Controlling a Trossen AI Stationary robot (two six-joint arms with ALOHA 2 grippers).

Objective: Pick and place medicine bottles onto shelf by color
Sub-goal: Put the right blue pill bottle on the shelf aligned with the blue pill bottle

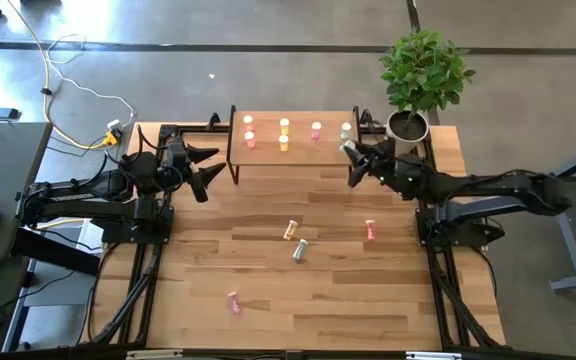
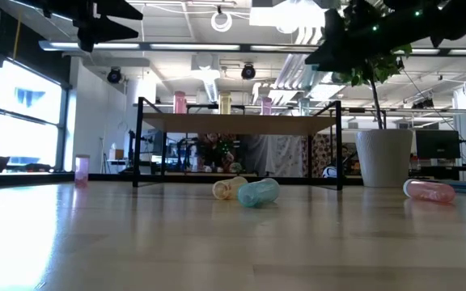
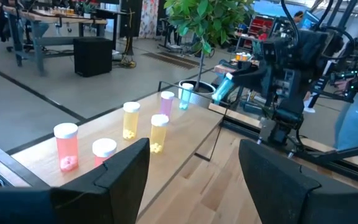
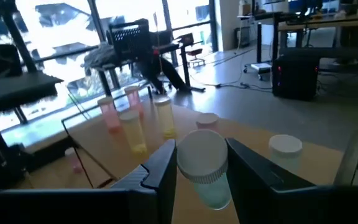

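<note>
Right hand (image 1: pixel 352 158) grasps a pale green bottle (image 4: pixel 205 167) at the shelf (image 1: pixel 298 116)'s right end, just near of the lone green bottle (image 1: pixel 346 129) standing there, so the drop spot lies slightly farther; left hand (image 1: pixel 204 166) hangs released at the shelf's left end.

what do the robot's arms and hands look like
Both arms are dark, near-black jointed links. The left hand and the right hand each end in two flat, tapering black fingers. A yellow cable runs toward the left arm's base.
</note>
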